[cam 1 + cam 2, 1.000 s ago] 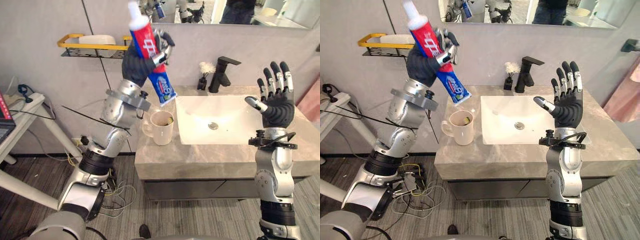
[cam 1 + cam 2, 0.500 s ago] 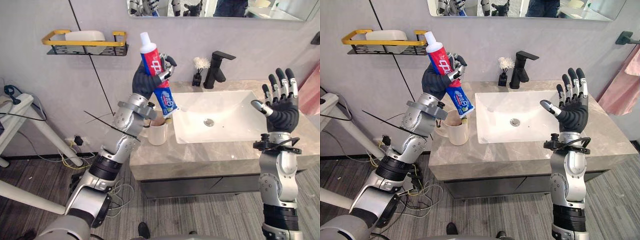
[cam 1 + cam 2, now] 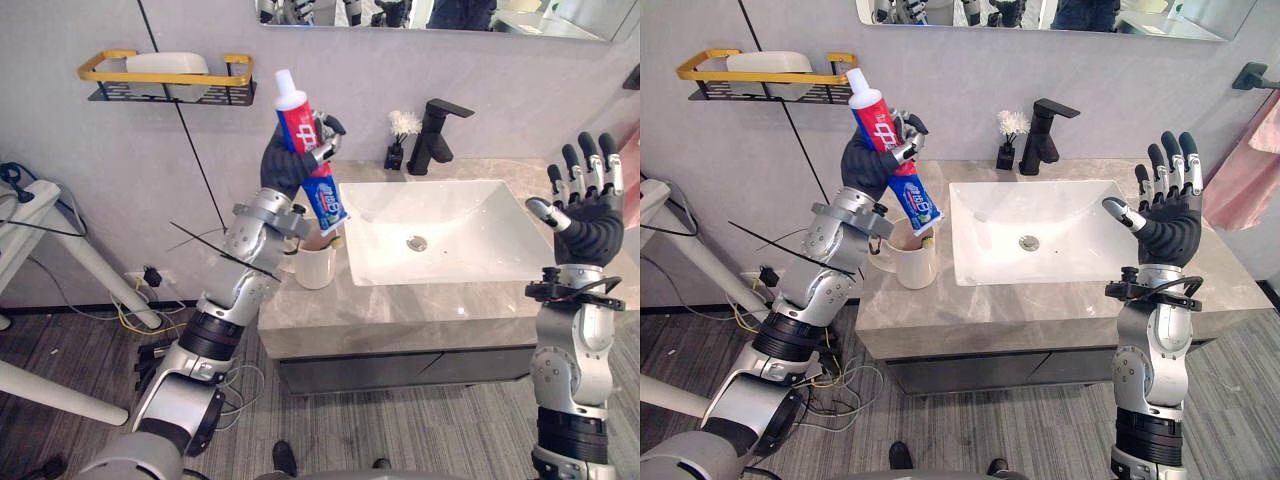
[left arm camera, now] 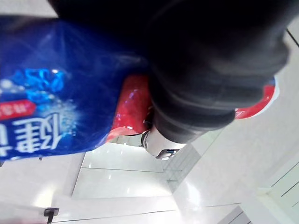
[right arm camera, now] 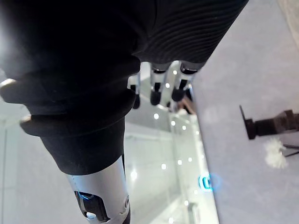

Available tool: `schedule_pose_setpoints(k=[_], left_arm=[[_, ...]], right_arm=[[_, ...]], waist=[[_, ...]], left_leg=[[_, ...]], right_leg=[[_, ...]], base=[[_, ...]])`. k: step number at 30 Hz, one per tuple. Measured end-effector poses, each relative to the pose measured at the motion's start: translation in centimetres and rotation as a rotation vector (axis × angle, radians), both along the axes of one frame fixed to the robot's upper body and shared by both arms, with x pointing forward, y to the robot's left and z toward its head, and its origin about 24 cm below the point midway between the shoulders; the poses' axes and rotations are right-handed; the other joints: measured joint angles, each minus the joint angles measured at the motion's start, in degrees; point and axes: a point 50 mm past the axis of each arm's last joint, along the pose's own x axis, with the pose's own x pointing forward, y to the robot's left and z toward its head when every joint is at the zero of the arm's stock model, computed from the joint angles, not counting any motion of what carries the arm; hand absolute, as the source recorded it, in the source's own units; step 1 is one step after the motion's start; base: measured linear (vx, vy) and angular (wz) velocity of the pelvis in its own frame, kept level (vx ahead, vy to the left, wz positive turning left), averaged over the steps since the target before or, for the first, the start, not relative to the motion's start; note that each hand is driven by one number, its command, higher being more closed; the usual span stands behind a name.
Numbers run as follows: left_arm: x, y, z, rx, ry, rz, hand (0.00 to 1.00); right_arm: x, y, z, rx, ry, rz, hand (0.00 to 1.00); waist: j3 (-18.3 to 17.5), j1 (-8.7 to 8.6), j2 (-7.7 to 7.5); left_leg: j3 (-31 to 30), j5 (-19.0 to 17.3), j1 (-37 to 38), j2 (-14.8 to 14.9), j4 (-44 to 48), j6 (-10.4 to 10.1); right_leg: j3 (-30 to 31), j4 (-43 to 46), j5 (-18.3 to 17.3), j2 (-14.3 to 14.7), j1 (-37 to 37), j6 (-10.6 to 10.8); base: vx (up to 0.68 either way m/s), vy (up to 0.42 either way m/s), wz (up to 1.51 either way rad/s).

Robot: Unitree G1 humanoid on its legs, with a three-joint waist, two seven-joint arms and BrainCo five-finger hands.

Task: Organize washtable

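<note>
Gripping a toothpaste tube (image 3: 299, 122) in the left hand (image 3: 283, 166), almost upright, cap up, above the mug (image 3: 315, 268) at the left edge of the washtable (image 3: 420, 302); holding the right hand (image 3: 586, 216) up, open wide.

Mug (image 3: 915, 268) contents too small to tell; mirror (image 3: 1120, 15) cut off.

Silver-grey arms (image 3: 243, 245), black joint bands; left hand (image 3: 281, 166) & right hand (image 3: 586, 220) w/ dark ribbed covers, dark-tipped fingers.

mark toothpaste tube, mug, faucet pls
toothpaste tube (image 3: 298, 128), left eye view, red upper body.
mug (image 3: 315, 270), left eye view, outer wall.
faucet (image 3: 436, 140), left eye view, black upright column.
</note>
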Motion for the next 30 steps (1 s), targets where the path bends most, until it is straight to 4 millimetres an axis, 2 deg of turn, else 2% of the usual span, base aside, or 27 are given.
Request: schedule_pose_setpoints(k=[13,17,23,27,30], left_arm=[[0.2,2.1,0.8,-0.018,-0.025,0.066,1.00],[0.2,2.2,0.9,-0.020,-0.028,0.066,1.00],[0.1,1.9,0.8,-0.026,-0.024,0.058,1.00],[0.2,1.9,0.7,-0.025,-0.020,0.057,1.00],[0.2,1.8,0.5,-0.024,-0.009,0.050,1.00]], right_arm=[[-0.3,-0.9,0.6,-0.051,-0.016,-0.009,0.00],[-0.4,-1.2,0.8,-0.054,-0.021,-0.012,0.00],[1.1,-0.8,1.5,-0.066,-0.008,-0.002,0.00],[1.1,-0.8,1.5,-0.061,-0.005,-0.024,0.00],[1.1,-0.8,1.5,-0.067,-0.004,-0.027,0.00]], waist=[[0.20,-0.07,-0.25],[0.85,-0.02,-0.53],[3.33,0.37,-1.71],[4.25,1.42,-1.83],[4.38,1.57,-1.67]], left_leg=[[0.15,0.08,-0.22,0.00,0.01,0.12],[0.28,0.09,-0.73,0.04,0.01,0.13],[0.43,0.11,-1.51,-0.06,0.02,0.16],[0.38,0.12,-1.56,-0.12,0.04,0.17],[0.27,0.12,-1.57,-0.14,0.04,0.17]], right_leg=[[0.11,0.08,0.39,0.04,-0.34,0.05],[0.22,0.39,0.41,0.04,-1.04,0.04],[0.48,1.07,0.56,-0.03,-2.27,0.05],[0.40,1.12,0.64,-0.04,-2.27,0.06],[0.32,1.11,0.62,-0.04,-2.23,0.06]], base=[[0.00,0.000,0.00],[0.00,0.000,-0.01],[0.01,0.021,-0.02],[0.04,0.019,0.02],[0.03,0.008,0.01]])
